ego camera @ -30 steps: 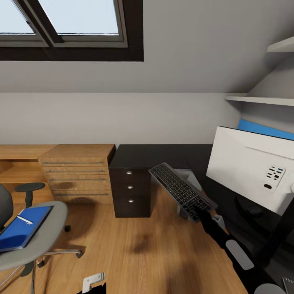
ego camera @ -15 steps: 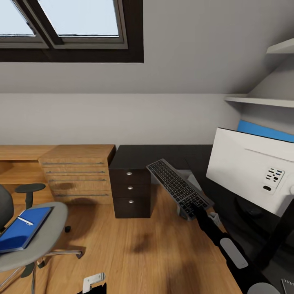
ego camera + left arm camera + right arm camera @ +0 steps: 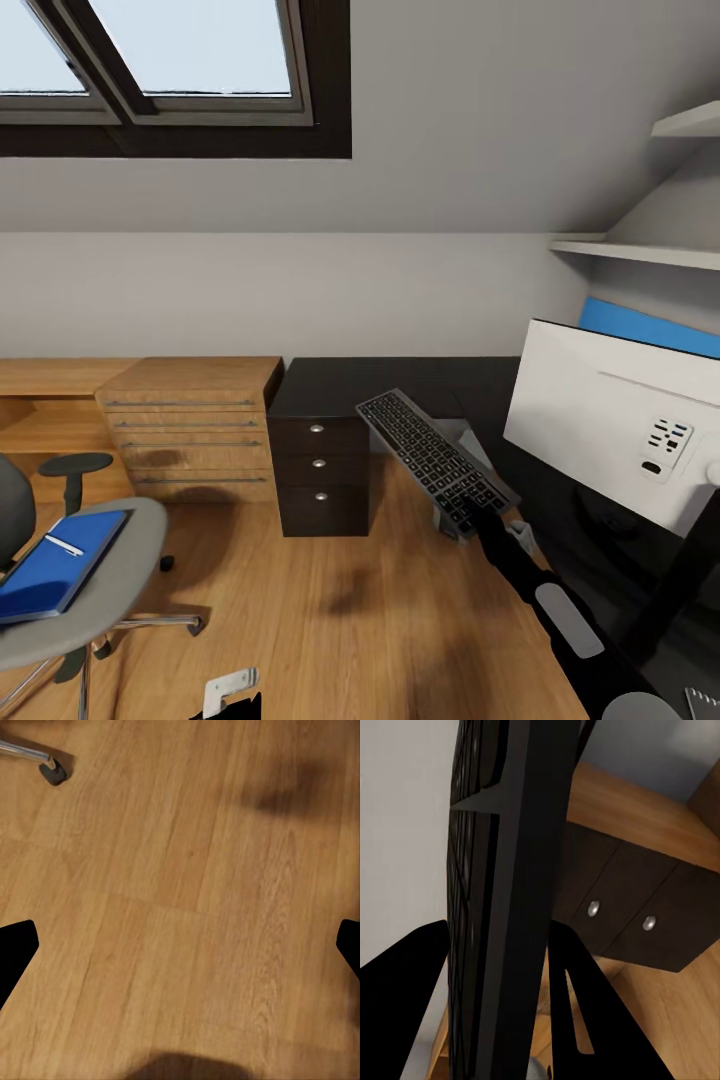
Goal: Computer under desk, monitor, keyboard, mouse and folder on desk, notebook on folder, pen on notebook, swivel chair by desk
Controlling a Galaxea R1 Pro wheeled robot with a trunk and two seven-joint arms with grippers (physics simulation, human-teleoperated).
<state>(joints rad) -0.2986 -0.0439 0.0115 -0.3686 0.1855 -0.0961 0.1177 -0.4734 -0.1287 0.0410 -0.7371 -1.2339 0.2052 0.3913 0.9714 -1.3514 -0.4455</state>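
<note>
Main risk: keyboard (image 3: 433, 462) is pinched at one short end only by the right gripper (image 3: 487, 517), so the whole length cantilevers up and away from the jaws. Any quick wrist turn could let it pivot or slip out and drop to the wood floor (image 3: 330, 610). Second risk: the monitor (image 3: 612, 420) stands close on the outer side of the jaws, white back facing the camera, so swinging the far end of the keyboard toward the bench (image 3: 400, 378) may clip the screen edge or its stem. Right wrist view confirms the grip: the fingers (image 3: 405, 1005) bracket the keyboard's thin edge (image 3: 506, 900), jaws narrow and closed on it, dark drawer unit (image 3: 630, 915) beyond. Keyboard looks slim, dark grey keys, silvery rim, tilted, its far end above the front edge of the black bench top, not resting on it. Left gripper (image 3: 180, 945) has jaws wide, holding nothing, pointing at bare floor with a chair castor (image 3: 52, 771) well beyond. Folder (image 3: 55, 565) with pen (image 3: 64, 545) on it sits on the swivel chair (image 3: 95, 590), far from both jaws.
</note>
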